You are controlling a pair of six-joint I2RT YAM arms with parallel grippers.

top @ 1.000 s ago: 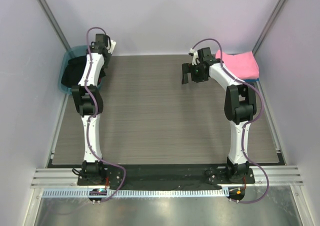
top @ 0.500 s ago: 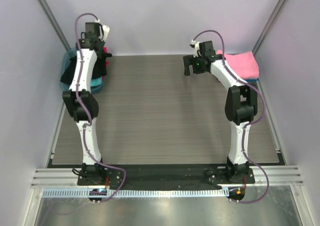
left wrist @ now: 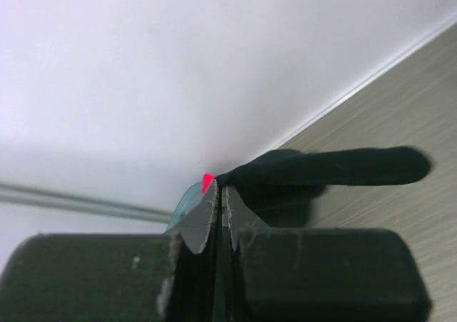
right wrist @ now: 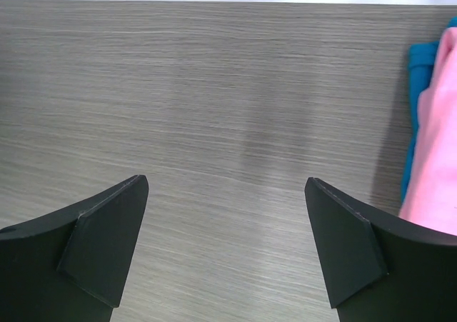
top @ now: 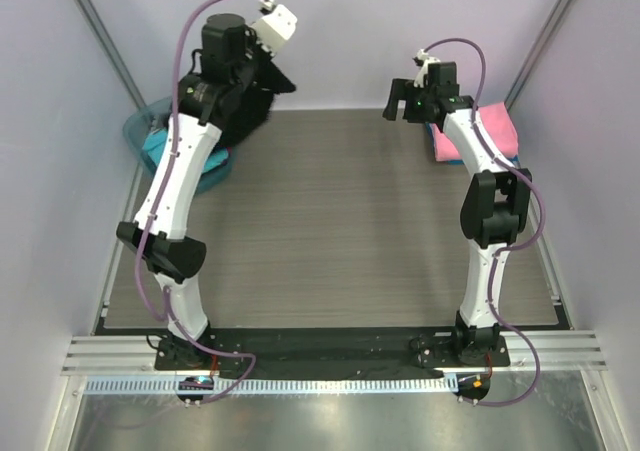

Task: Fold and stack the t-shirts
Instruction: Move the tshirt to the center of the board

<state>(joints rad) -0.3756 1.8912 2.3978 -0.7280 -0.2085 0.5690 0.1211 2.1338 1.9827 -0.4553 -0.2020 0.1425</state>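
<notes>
Cloth of the black t-shirt (top: pixel 255 116) is pinched tight in the left hand (left wrist: pixel 218 200), high near the teal tub (top: pixel 140 131) at the counter's (top: pixel 330 221) far-left corner. The right hand (right wrist: pixel 225 181), spread wide, hovers beside the folded pink tee (top: pixel 495 131). It would do best to catch the shirt's opposite edge, so the cloth spreads flat.

Robot lab enclosure, plain white walls (top: pixel 330 31), aluminium rail (top: pixel 560 352), wood-grain tabletop (top: pixel 330 221)
</notes>
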